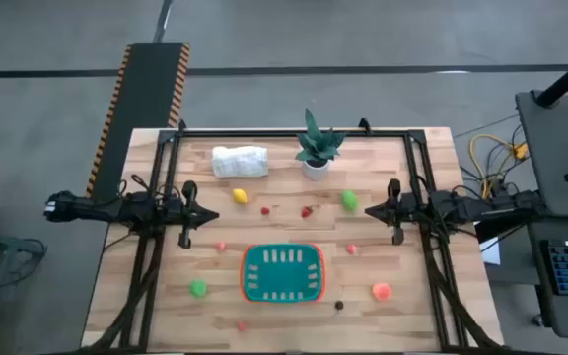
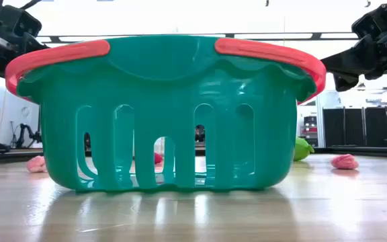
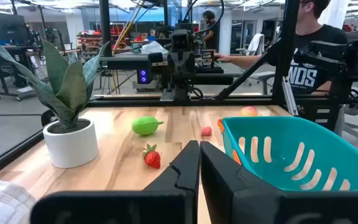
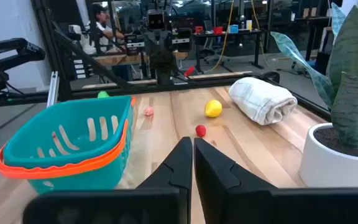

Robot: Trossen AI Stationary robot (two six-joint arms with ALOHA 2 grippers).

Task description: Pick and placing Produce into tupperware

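Note:
The teal tupperware [image 1: 282, 273] with an orange-red rim stands on the table near its front edge, empty; it fills the low view [image 2: 166, 114]. Small produce lies scattered on the table: a yellow piece [image 1: 240, 196], a green piece [image 1: 349, 200], a red strawberry [image 1: 307, 211], another green piece [image 1: 198, 288], an orange-pink piece [image 1: 382, 291] and a dark piece [image 1: 339, 306]. My left gripper [image 1: 194, 214] hangs shut above the table's left side. My right gripper [image 1: 371, 210] hangs shut above its right side. Both are empty.
A potted green plant [image 1: 316, 150] in a white pot and a rolled white cloth [image 1: 240, 161] stand near the table's far edge. Black frame rails run along both table sides. A person in a dark shirt [image 3: 306, 62] stands beyond the table.

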